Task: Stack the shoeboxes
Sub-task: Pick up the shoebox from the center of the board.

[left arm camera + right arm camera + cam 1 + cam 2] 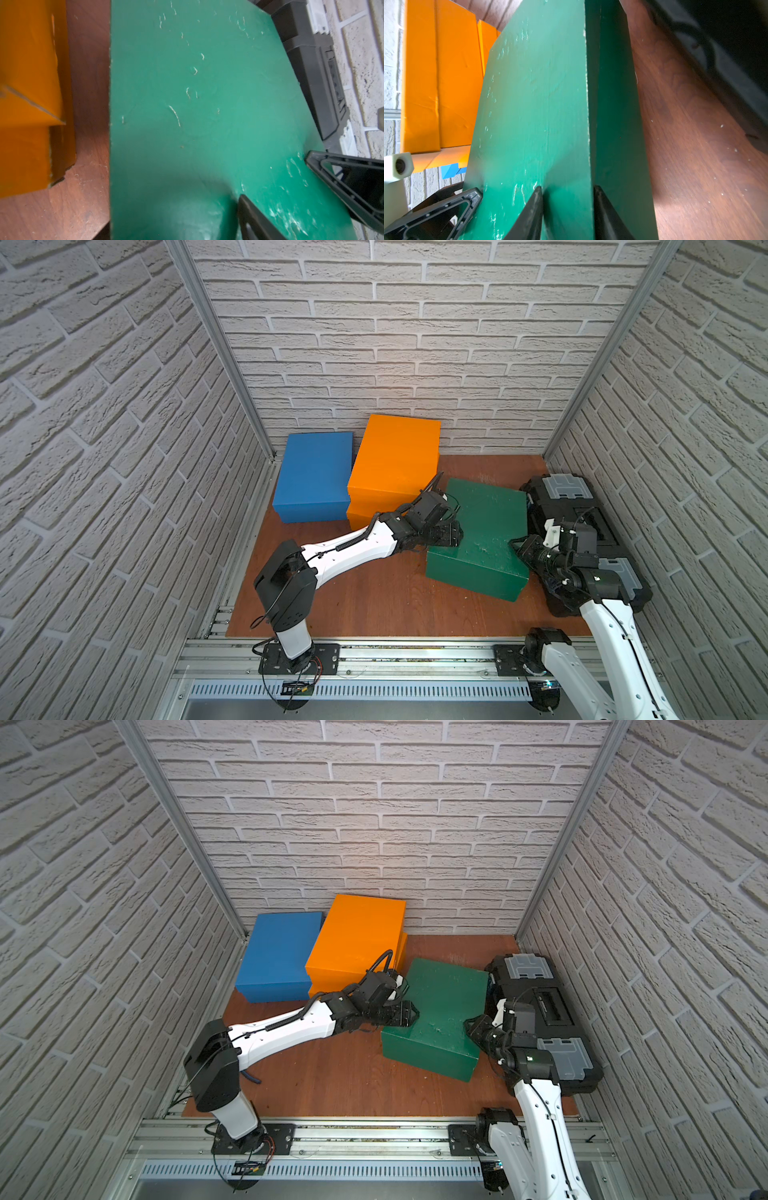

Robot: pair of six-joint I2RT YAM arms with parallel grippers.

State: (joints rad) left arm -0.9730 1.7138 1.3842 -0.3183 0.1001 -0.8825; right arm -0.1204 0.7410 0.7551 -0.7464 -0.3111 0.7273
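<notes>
Green box (482, 526) sits flat on table (374, 597), between orange stack (395, 456) and toolbox (538, 499). Blue box (313, 472) is left of the stack. Left gripper (273, 177) at green's near-left corner, jaws spread, holding nothing. Right gripper (569, 191) straddles green's right lid edge; can't tell if clamped.

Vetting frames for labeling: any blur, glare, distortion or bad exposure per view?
Both top views: sharp; frame posts splay outward from the wide lens; bright patch on the back wall. Left wrist: soft overall, orange boxes smeared, pale sheen on the green box. Right wrist: green box out of focus near the right hand, toolbox nearly black.
</notes>
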